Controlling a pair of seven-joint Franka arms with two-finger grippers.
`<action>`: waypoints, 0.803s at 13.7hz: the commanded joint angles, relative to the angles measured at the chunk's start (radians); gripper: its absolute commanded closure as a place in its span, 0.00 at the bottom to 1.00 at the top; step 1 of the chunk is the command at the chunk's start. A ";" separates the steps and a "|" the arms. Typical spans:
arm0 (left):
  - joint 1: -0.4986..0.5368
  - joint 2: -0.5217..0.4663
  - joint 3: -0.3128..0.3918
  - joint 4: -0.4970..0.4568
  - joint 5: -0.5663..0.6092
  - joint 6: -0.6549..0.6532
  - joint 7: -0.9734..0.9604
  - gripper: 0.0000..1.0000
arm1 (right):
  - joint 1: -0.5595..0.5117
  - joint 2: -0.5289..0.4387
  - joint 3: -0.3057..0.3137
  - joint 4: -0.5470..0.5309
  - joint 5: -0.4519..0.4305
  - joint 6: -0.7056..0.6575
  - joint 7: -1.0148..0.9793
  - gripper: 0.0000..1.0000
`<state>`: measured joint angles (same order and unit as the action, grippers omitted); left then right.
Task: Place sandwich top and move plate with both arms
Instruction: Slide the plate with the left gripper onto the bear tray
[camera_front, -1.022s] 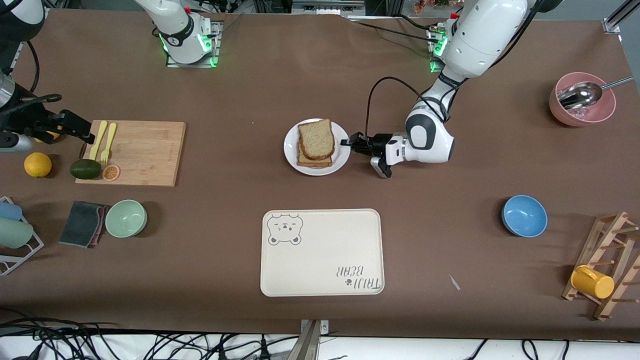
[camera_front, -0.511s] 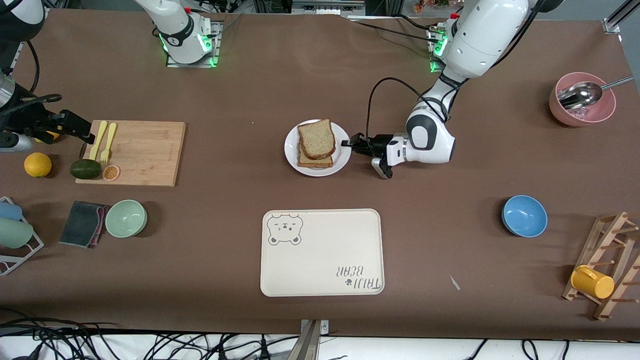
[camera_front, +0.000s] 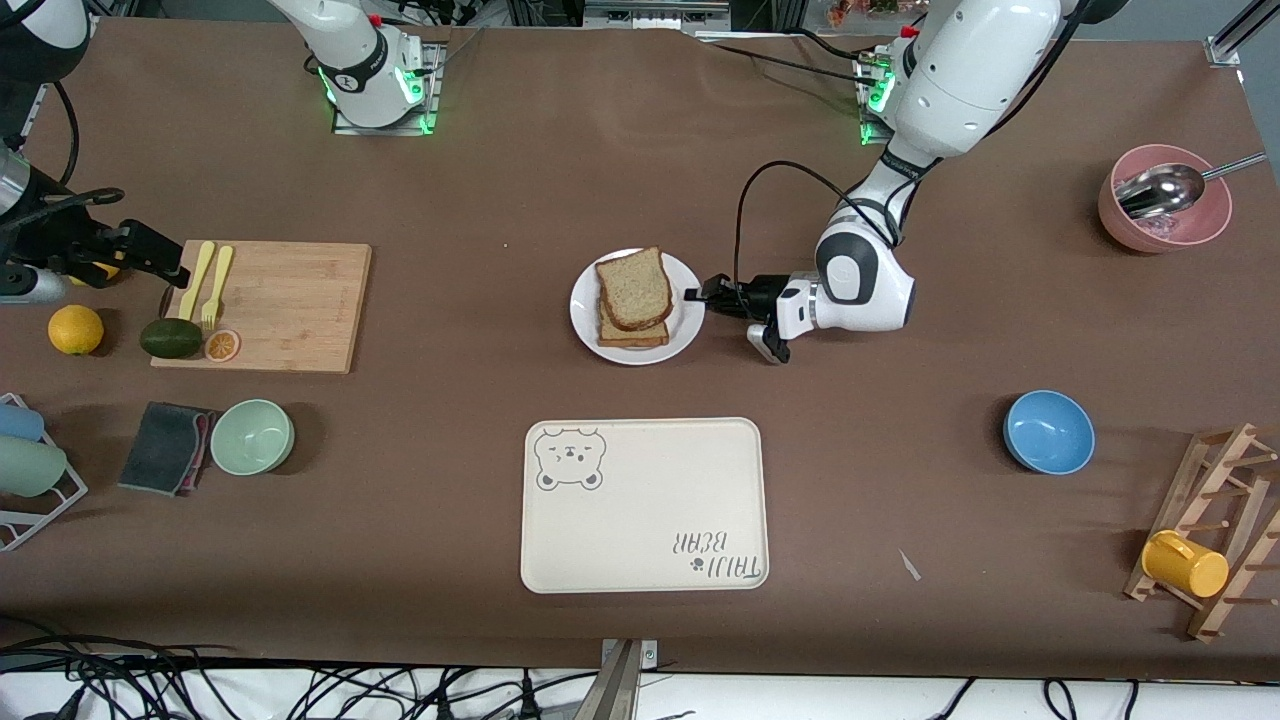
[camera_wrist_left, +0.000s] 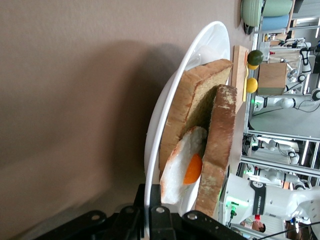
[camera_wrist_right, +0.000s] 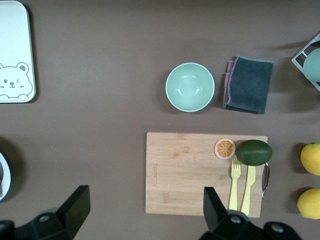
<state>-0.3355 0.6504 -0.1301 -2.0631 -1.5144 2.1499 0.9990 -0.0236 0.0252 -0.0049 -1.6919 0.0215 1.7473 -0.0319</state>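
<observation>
The white plate (camera_front: 583, 300) sits mid-table with the sandwich on it. The pale speckled sandwich top (camera_front: 634, 288) lies on the lower slice. The left wrist view shows the top (camera_wrist_left: 222, 135) over a fried egg (camera_wrist_left: 182, 165) and the lower slice (camera_wrist_left: 185, 110). My left gripper (camera_front: 696, 295) is shut on the plate's rim (camera_wrist_left: 165, 110) at the edge toward the left arm's end, one finger on each face of the rim. My right gripper (camera_front: 160, 258) hangs open and empty over the edge of the wooden cutting board (camera_front: 280, 305); its own view shows it (camera_wrist_right: 145, 210) wide open.
A cream bear tray (camera_front: 645, 505) lies nearer the camera than the plate. A green bowl (camera_front: 252, 436), grey cloth (camera_front: 165, 447), avocado (camera_front: 170, 338) and lemon (camera_front: 76, 329) lie by the board. A blue bowl (camera_front: 1048, 431), pink bowl (camera_front: 1165, 210) and cup rack (camera_front: 1210, 530) are at the left arm's end.
The plate with the sandwich has shifted slightly nearer the camera, held by my left gripper, which moved with it. The right arm has not moved.
</observation>
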 joint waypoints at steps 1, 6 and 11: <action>0.029 -0.025 -0.003 0.024 0.066 -0.016 -0.084 1.00 | -0.009 -0.011 0.008 -0.009 0.003 0.003 -0.011 0.00; 0.061 -0.020 -0.003 0.087 0.143 -0.048 -0.190 1.00 | -0.009 -0.011 0.006 -0.009 0.005 0.003 -0.011 0.00; 0.084 0.009 -0.003 0.161 0.178 -0.056 -0.261 1.00 | -0.009 -0.011 0.006 -0.009 0.003 0.003 -0.011 0.00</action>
<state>-0.2706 0.6490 -0.1288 -1.9473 -1.3847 2.1267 0.7910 -0.0236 0.0252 -0.0049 -1.6919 0.0215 1.7473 -0.0319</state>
